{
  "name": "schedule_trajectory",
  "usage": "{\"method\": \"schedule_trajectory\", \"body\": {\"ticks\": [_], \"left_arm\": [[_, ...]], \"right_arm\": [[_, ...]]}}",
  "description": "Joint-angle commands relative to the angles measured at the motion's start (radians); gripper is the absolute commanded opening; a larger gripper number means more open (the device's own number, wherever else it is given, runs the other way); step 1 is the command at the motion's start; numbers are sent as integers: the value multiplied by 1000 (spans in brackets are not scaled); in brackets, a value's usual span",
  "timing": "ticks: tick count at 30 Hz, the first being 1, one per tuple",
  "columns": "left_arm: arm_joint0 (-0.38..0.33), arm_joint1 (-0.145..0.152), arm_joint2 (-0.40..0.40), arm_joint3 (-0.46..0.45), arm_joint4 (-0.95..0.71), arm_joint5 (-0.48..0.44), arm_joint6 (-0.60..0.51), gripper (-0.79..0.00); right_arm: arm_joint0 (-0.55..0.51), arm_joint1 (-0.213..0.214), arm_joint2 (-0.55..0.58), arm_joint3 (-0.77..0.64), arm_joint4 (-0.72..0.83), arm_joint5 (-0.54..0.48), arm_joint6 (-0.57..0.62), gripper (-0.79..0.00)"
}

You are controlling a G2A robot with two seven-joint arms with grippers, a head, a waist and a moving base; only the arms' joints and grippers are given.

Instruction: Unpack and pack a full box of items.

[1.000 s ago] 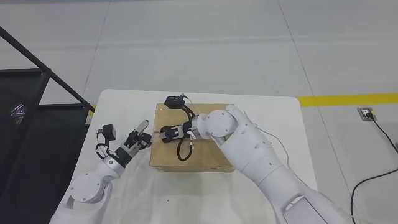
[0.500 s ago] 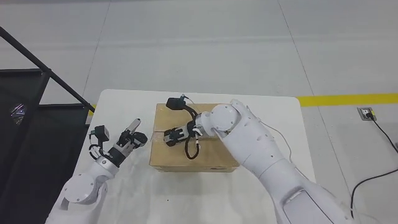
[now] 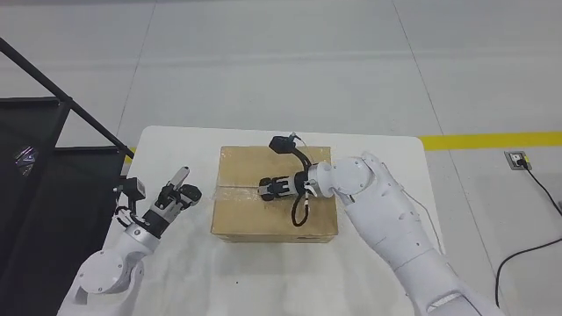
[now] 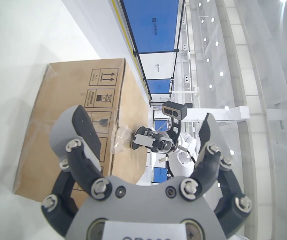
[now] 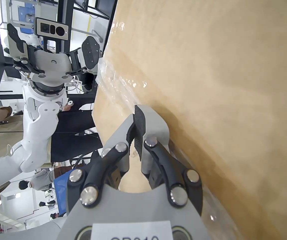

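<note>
Cardboard box [image 3: 241,215] sits closed in the middle of the white table [image 3: 176,149], flaps down, long side running across the table. Clear tape [image 5: 113,81] runs along the top seam; its end near the box's left edge is crumpled and lifted off the cardboard. In the left wrist view the box [image 4: 66,96] shows printed handling symbols on its side wall, with the crinkled tape [image 4: 119,141] at the top edge. Right gripper [image 3: 263,190] lies low on the box top, on the seam line near the centre, pointing toward the box's left edge. Its fingers are clenched together, pads almost meeting, right gripper [image 5: 139,116] pressed close to the cardboard [image 5: 208,76] just behind the loose tape; can't tell if any tape is pinched between the pads. The left wrist view shows the same gripper [image 4: 136,141] sitting on the lid right at the tape. Left gripper [image 3: 183,186] is over bare table to the left of the box, near it but not touching, tilted up and facing the box's left wall. It is released, fingers spread wide with nothing between them, as seen in its own view [image 4: 143,118] and from the right wrist [image 5: 52,48]. Grey floor with a yellow line [image 3: 492,140] lies beyond the table.
</note>
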Motion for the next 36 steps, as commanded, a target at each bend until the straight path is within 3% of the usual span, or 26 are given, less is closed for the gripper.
{"method": "schedule_trajectory", "body": {"ticks": [1, 6, 16, 24, 27, 36], "left_arm": [[12, 1, -12, -19, -5, 1, -1, 0], [32, 3, -24, -56, -1, 5, 3, 0], [70, 4, -36, -101, 24, -5, 25, 0], [81, 5, -49, -105, 23, -8, 33, 0], [84, 6, -54, -102, 22, -9, 30, 0], [86, 8, -76, -89, 7, -16, 18, 0]], "right_arm": [[-58, 21, 40, -102, -20, 26, 11, -785], [-159, 55, 104, -265, -88, 108, 14, -785], [-241, 87, 173, -384, -172, 239, -54, -785], [-284, 109, 236, -412, -147, 261, -56, -785], [-303, 117, 253, -429, -148, 275, -61, -748], [-372, 139, 314, -496, -116, 254, -97, -785]]}}
